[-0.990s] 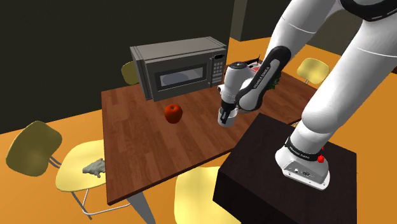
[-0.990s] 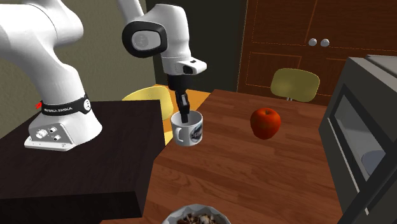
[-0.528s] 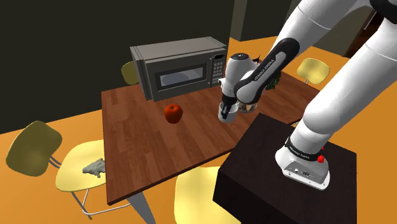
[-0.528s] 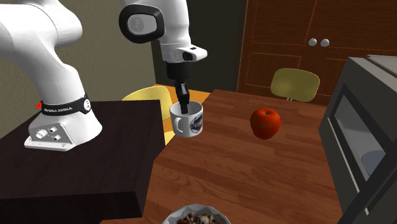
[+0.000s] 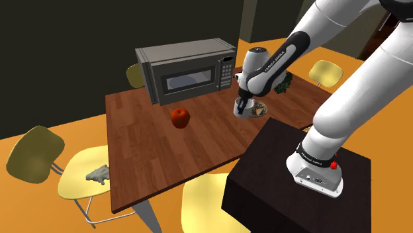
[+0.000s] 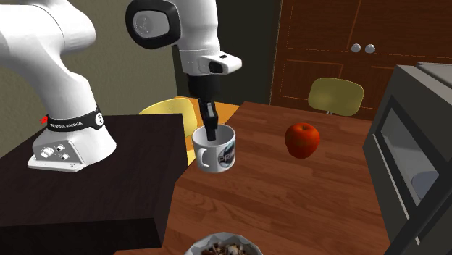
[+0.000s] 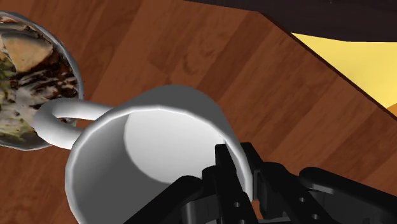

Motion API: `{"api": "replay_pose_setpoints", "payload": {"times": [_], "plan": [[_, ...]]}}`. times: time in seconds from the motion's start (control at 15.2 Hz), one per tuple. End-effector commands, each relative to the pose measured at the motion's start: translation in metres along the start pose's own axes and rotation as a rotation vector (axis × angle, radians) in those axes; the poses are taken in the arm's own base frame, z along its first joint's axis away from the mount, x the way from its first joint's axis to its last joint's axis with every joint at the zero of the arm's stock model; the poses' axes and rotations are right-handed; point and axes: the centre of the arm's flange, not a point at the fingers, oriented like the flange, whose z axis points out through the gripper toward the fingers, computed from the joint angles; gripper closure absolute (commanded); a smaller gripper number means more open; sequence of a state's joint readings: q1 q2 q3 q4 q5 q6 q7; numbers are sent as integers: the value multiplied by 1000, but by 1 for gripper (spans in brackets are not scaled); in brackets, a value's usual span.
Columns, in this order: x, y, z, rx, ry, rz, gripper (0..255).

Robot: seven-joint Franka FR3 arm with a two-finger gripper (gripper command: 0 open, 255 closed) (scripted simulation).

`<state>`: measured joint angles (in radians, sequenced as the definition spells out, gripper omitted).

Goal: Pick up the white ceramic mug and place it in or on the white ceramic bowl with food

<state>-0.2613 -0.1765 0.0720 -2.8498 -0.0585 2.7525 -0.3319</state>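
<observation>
- Far left of the shoulder view: yellow chair (image 5: pixel 40 155) w/ a small pale lump (image 5: pixel 99 173) on its seat.
- Wooden table (image 5: pixel 145 155): red apple (image 5: pixel 180 117) sits in front of the microwave (image 5: pixel 188 69), well apart from the mug.
- Gripper (image 6: pixel 211 131) is clenched on the wall of the white mug (image 6: pixel 217 153), one finger inside and one outside. Mug's upright, w/ a dark print on its side.
- Mug hangs just beside the bowl (image 7: pixel 71 62) of food. From the wrist view its handle crosses the bowl's rim.
- Lower right: black stand (image 5: pixel 278 179) under the arm.
</observation>
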Motion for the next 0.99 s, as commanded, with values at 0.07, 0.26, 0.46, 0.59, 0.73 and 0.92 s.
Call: {"api": "replay_pose_setpoints", "payload": {"times": [0.07, 0.26, 0.46, 0.59, 0.73, 0.92], "plan": [[-9, 40, -1, 0, 0, -2, 255], [-16, 79, 0, 0, 0, -2, 255], [-23, 118, 0, 0, 0, -2, 255], [-27, 144, 0, 0, 0, -2, 255], [-32, 170, 0, 0, 0, -2, 255], [-39, 209, 0, 0, 0, -2, 255]]}}
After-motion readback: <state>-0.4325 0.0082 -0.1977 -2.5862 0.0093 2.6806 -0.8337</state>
